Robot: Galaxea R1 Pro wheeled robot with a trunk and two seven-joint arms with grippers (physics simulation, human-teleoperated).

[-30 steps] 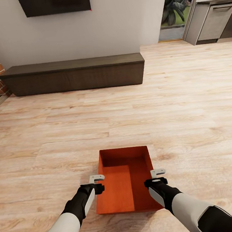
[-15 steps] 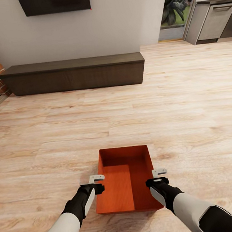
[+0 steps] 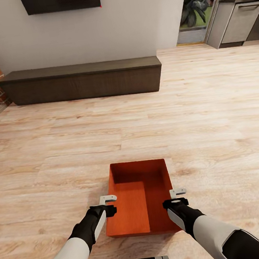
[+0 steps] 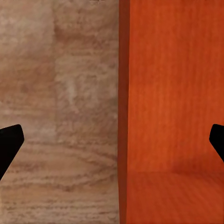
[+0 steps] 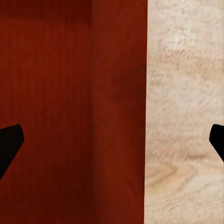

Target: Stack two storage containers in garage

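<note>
Storage container sat on the wood plank floor right before you, long axis running away toward the dark low cabinet; your left gripper and right gripper each straddled a side wall, jaws wide, gripping nothing.

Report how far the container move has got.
Nothing is delivered yet: one storage container sits on the living room planks. In hand: left gripper and right gripper, both open, straddle its side walls. Left: gripping, carrying, stacking both in the garage.
</note>
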